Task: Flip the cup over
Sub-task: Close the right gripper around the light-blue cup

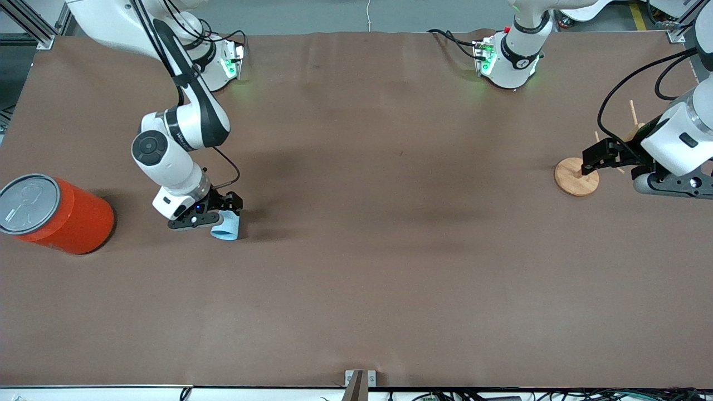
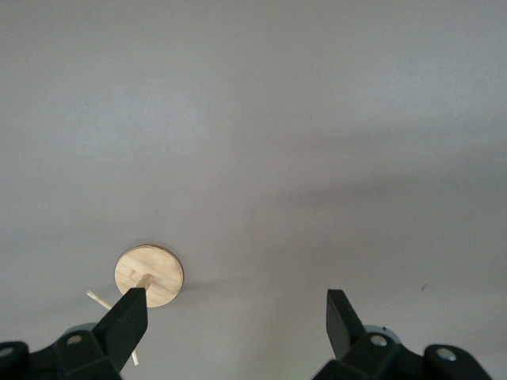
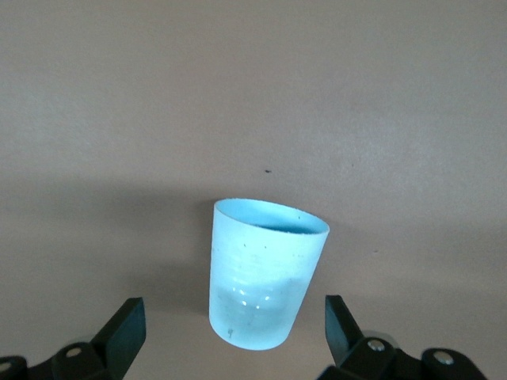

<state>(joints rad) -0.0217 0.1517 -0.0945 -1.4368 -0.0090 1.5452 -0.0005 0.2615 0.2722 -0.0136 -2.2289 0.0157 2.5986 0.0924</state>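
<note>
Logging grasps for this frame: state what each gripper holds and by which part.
Nothing is held. The right gripper is open, its fingers either side of the cup without touching. The left gripper waits open over the table.

I see a matt brown cloth-like cover [image 1: 356,278] on the table, faintly creased. The cup [image 3: 265,273] looks like thin, smooth, pale-blue paper or plastic with a slight sheen. Toward the right arm's end, the canister [image 1: 75,217] has a glossy orange body and smooth grey plastic lid. The round stand [image 1: 574,178] is light, unvarnished wood.
</note>
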